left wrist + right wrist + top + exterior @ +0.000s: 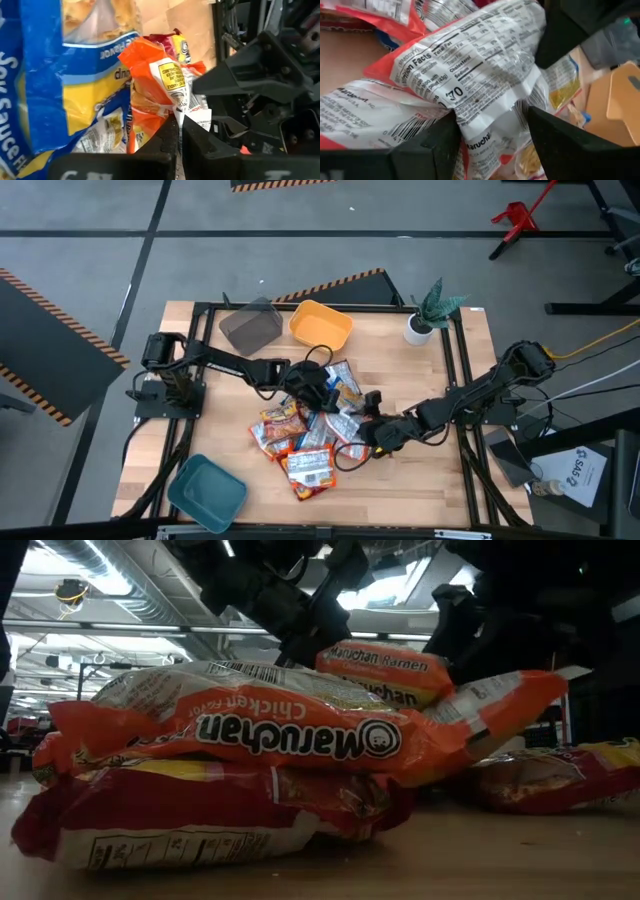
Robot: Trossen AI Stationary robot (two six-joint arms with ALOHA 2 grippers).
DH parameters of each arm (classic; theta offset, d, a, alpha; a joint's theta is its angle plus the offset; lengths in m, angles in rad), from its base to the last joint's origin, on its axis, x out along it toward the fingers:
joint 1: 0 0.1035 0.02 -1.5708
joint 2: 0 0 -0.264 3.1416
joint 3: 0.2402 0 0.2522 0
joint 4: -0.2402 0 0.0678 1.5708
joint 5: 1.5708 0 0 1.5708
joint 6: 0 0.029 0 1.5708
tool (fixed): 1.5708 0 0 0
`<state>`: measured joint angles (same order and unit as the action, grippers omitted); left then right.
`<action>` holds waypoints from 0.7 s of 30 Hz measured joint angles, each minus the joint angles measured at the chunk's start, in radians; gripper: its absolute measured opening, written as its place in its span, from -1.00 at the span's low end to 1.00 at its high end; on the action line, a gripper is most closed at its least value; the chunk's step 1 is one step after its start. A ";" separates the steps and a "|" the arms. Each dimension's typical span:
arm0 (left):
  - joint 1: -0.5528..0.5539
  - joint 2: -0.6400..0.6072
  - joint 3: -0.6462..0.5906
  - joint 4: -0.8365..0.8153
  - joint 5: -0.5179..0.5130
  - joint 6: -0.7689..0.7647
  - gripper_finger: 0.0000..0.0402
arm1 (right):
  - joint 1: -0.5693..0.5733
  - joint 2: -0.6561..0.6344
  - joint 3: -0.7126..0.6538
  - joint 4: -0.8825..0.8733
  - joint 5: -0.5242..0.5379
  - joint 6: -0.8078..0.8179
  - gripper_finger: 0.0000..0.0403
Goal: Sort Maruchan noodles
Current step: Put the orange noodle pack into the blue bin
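Several Maruchan noodle packets (300,435) lie heaped on the wooden table's middle, orange-red, blue-yellow and silver-white. My left gripper (318,392) reaches into the heap's far side and is shut on an orange packet (155,85). Beside that packet, a blue-yellow packet (60,90) fills the left wrist view. My right gripper (372,432) is at the heap's right side, part open at a packet that shows its white nutrition-label back (470,65). In the low view, orange packets (250,730) are stacked on one another. My left gripper pinches the orange packet's crimped white end flap (192,114) between its two shut fingers. It comes slanting down from the table's left. The packet stands up beyond the fingers; whether it is clear of the heap I cannot tell. My right gripper has the white-backed packet's crumpled end (492,117) between its two fingers (440,145), which stand apart and do not grip it. It comes slanting down from the table's right. The rest of the packet lies on the other packets.
A grey bin (250,327) and a yellow bin (320,325) stand at the table's far edge. A teal bin (207,490) stands at the near left corner, and a potted plant (428,318) at the far right. Bare wood lies near right.
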<state>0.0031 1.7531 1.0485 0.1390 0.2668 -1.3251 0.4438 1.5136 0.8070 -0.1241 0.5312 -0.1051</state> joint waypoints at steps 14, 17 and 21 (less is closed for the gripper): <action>0.063 -0.042 -0.002 0.050 0.065 0.025 -1.00 | 0.000 -0.065 0.000 -0.173 -0.042 0.271 0.10; 0.080 -0.074 -0.002 0.037 0.061 0.047 -1.00 | 0.000 -0.065 0.000 -0.220 -0.085 0.335 0.10; 0.098 -0.111 -0.003 0.017 0.074 0.068 -1.00 | 0.001 -0.065 0.000 -0.247 -0.091 0.388 0.10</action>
<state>0.1012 1.6420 1.0455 0.1558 0.3404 -1.2575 0.4446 1.4483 0.8070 -0.3715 0.4407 0.2827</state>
